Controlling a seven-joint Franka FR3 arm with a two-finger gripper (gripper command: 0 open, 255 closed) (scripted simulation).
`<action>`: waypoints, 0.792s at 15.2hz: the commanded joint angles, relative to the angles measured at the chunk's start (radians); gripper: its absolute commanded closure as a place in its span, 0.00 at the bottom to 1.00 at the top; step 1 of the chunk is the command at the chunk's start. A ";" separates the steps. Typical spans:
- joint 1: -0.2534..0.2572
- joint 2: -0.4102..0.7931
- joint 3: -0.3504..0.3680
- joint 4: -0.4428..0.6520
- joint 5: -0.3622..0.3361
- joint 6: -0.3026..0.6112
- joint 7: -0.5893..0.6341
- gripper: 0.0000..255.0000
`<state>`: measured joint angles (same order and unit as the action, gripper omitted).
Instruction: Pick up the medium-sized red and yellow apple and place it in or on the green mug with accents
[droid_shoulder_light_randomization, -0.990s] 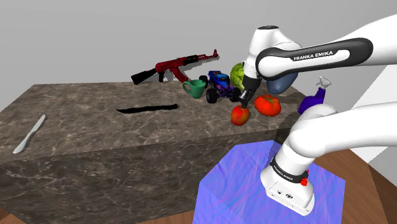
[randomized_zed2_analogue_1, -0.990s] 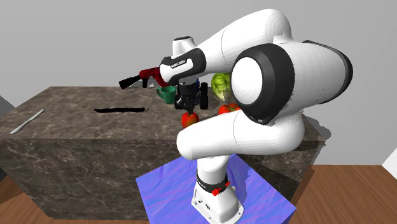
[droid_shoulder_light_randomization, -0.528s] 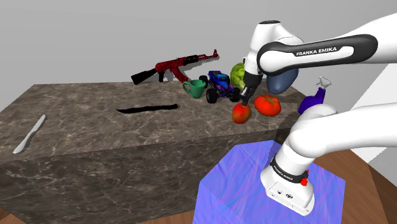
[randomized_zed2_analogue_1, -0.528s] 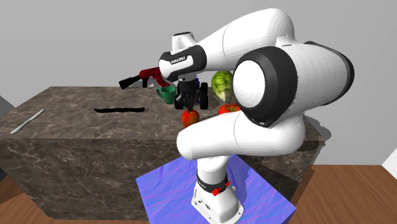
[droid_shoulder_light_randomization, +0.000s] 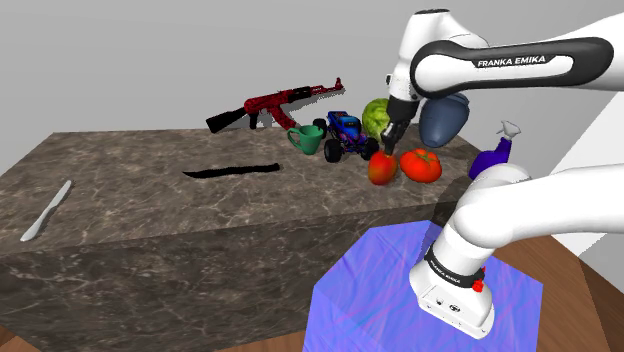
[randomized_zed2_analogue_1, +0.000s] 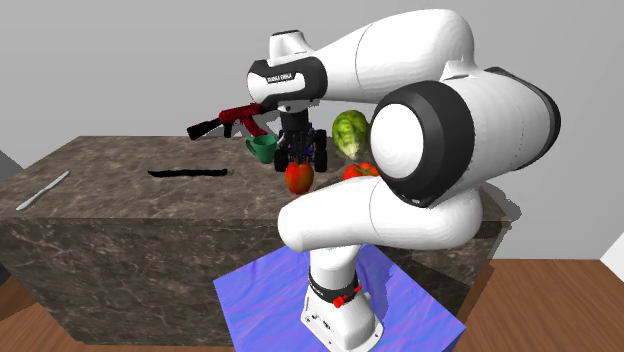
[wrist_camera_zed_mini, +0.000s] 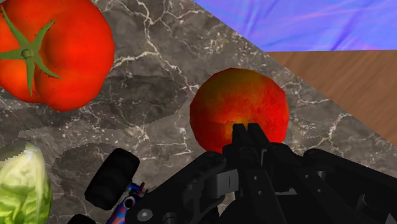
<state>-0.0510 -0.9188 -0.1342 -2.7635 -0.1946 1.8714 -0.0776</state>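
Wrist view: the gripper (wrist_camera_zed_mini: 249, 130) is clamped on the red-and-yellow apple (wrist_camera_zed_mini: 236, 102), which hangs just under it, seemingly clear of the counter (wrist_camera_zed_mini: 159, 76). Best to rise first — the toy truck (droid_shoulder_light_randomization: 345, 135) sits close beside it, toward the green mug (droid_shoulder_light_randomization: 305, 140) — then lower over the rim.
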 joint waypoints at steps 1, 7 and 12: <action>0.002 -0.002 0.004 0.026 0.005 -0.029 -0.001 1.00; 0.007 -0.002 0.013 0.107 0.015 -0.109 -0.008 1.00; 0.010 0.005 0.020 0.177 0.023 -0.172 -0.014 1.00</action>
<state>-0.0402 -0.9157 -0.1128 -2.6012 -0.1708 1.7121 -0.0872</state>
